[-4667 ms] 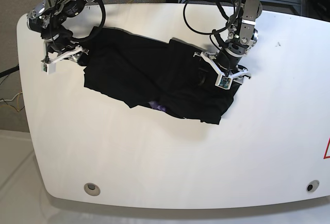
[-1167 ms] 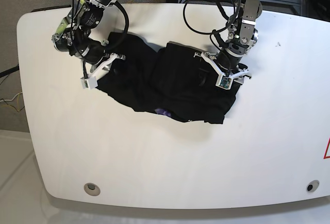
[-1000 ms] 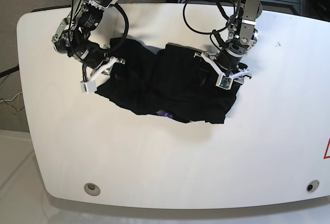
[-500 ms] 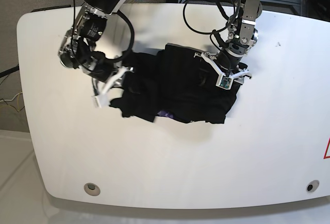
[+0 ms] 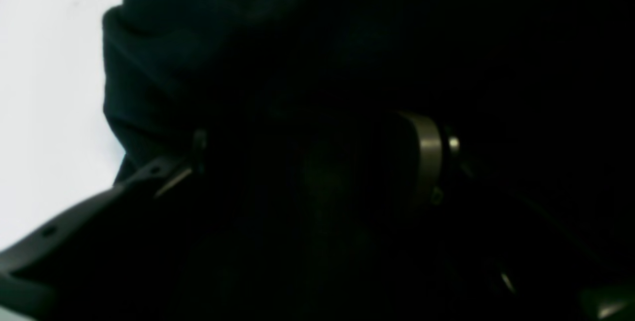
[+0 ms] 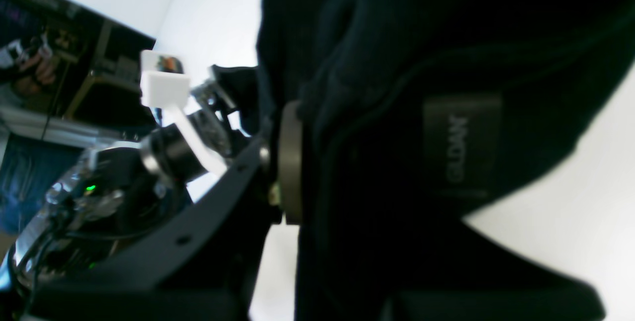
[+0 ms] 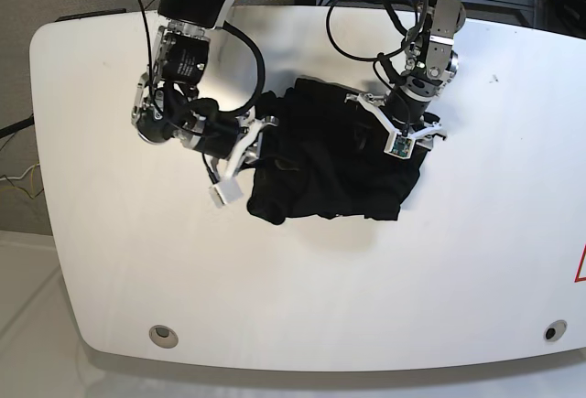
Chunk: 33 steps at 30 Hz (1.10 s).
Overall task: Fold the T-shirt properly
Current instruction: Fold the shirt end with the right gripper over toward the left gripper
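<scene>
My right gripper [image 7: 245, 146], clamped on the T-shirt [image 7: 334, 165], is carrying its outer half through the air over the white table [image 7: 110, 261] onto the part beneath the spread left gripper [image 7: 400, 128]; first fold nearly laid.

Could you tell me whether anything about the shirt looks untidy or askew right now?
Yes: the T-shirt lies bunched in a rumpled heap on the table, with uneven edges rather than flat, squared folds.
</scene>
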Each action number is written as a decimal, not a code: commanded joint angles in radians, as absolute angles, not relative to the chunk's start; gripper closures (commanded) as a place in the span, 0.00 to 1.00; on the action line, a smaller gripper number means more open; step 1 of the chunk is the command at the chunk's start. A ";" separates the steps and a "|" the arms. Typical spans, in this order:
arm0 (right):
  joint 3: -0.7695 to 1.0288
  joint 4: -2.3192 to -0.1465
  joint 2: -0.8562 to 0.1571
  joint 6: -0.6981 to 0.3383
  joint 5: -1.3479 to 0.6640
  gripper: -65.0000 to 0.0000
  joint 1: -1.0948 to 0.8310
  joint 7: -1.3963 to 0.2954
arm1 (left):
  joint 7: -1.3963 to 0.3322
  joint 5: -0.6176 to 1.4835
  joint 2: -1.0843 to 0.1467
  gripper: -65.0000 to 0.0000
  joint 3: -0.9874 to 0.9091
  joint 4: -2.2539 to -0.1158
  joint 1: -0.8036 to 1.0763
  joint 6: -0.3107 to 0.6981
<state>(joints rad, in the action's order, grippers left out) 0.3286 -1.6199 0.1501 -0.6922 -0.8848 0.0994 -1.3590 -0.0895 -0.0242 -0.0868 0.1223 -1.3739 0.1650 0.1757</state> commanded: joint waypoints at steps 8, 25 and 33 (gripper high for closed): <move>0.203 -1.630 0.157 -0.698 -0.935 0.99 0.148 -1.280 | -0.203 -0.070 -0.093 0.38 0.122 -1.311 0.147 0.162; -0.061 -1.452 0.157 -0.698 -0.932 0.99 0.174 -1.043 | -0.208 -0.070 -0.093 0.38 0.119 -1.314 0.150 0.160; -0.059 -1.374 0.154 -0.698 -0.931 0.99 0.205 -0.990 | -0.208 -0.068 -0.096 0.38 0.117 -1.316 0.150 0.160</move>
